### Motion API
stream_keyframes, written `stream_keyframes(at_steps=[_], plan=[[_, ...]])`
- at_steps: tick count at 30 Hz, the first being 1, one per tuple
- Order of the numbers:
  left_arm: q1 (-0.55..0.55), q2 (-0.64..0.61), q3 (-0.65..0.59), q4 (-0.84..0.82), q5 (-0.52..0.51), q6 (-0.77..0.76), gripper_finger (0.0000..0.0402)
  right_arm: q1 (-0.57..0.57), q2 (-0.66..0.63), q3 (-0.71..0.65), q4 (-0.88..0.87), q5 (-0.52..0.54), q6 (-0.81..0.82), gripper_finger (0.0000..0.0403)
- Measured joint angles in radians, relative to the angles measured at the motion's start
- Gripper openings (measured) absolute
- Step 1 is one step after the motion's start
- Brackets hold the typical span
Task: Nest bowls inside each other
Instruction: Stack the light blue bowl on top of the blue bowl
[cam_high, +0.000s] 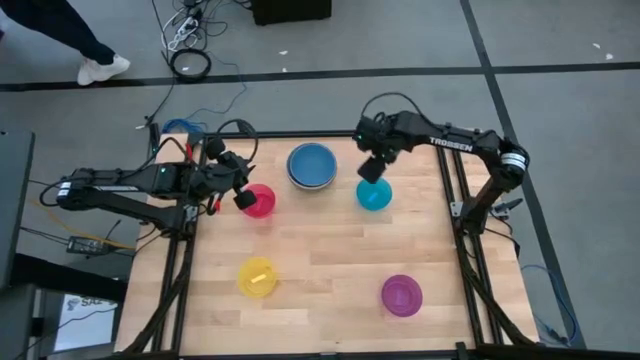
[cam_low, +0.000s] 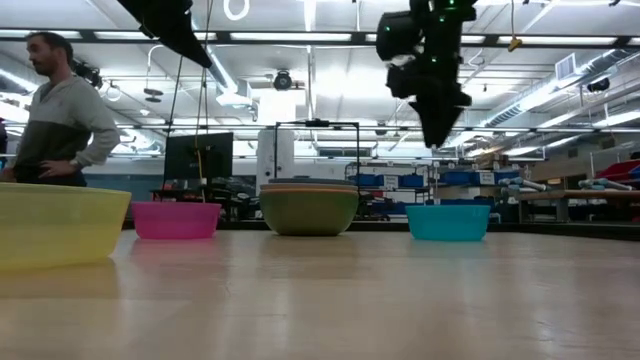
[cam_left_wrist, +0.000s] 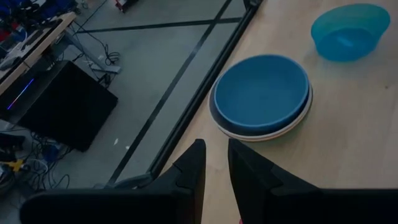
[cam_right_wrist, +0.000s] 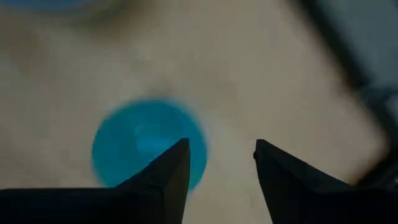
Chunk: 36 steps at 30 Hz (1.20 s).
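Note:
A stack of nested bowls (cam_high: 311, 165), blue on top, stands at the table's far middle; in the low view its outer wall is green (cam_low: 308, 210). Singly on the table stand a pink bowl (cam_high: 260, 202), a teal bowl (cam_high: 374, 196), a yellow bowl (cam_high: 257, 277) and a purple bowl (cam_high: 401, 295). My right gripper (cam_right_wrist: 221, 162) hangs open above the teal bowl (cam_right_wrist: 146, 146), well clear of it (cam_low: 437, 135). My left gripper (cam_high: 243, 198) hovers over the pink bowl's left rim, its fingers (cam_left_wrist: 216, 165) a narrow gap apart with nothing between them.
A person (cam_low: 60, 110) stands beyond the table's far left side. Cables (cam_high: 190, 62) lie on the floor past the far edge. The black table frame (cam_high: 455, 190) runs along the left and right edges. Bare wood lies in the table's middle, between the bowls.

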Motion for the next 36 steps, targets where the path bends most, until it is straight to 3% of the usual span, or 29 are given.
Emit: stream_keyframes(at_steps=[7, 15, 31, 36], plan=[[0.0, 0.0, 0.0, 0.002, 0.001, 0.0, 0.0076, 0.112, 0.012, -0.113, 0.065, -0.182, 0.021, 0.0179], [0.0, 0.0, 0.0, 0.003, 0.004, 0.0, 0.0076, 0.216, 0.018, -0.234, 0.234, -0.152, 0.088, 0.0181], [0.0, 0.0, 0.0, 0.008, 0.003, -0.003, 0.0076, 0.211, 0.018, -0.44, 0.544, -0.154, 0.129, 0.018], [0.0, 0.0, 0.0, 0.008, 0.003, -0.003, 0.0076, 0.187, 0.018, -0.472, 0.583, -0.154, 0.122, 0.0141]])
